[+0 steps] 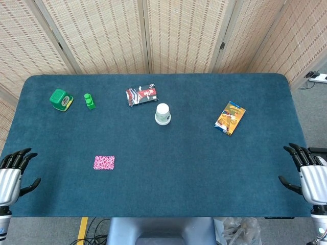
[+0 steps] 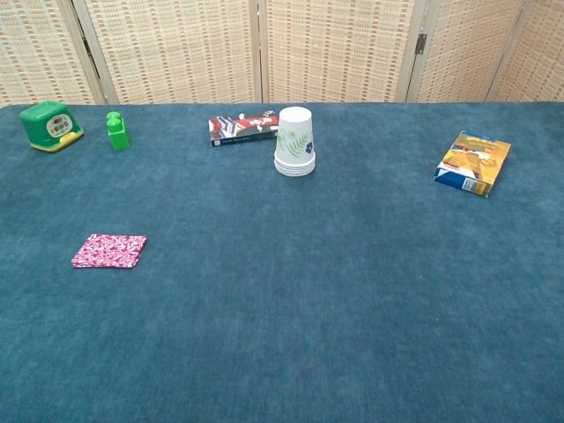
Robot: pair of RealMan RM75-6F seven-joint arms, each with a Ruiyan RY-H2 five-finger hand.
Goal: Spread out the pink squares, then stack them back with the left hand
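Note:
A pink patterned stack of squares [image 1: 104,163] lies flat on the blue table, front left; the chest view shows the same pink squares [image 2: 109,250] as one neat pile. My left hand [image 1: 10,176] hovers at the table's front left corner, fingers apart and holding nothing, well left of the squares. My right hand [image 1: 310,176] is at the front right corner, fingers spread, empty. Neither hand appears in the chest view.
A green box [image 1: 61,99] and a small green toy block stand at the back left. A dark packet [image 1: 142,95] and stacked paper cups [image 1: 162,114] sit mid-table. An orange-blue snack box [image 1: 230,118] lies at the right.

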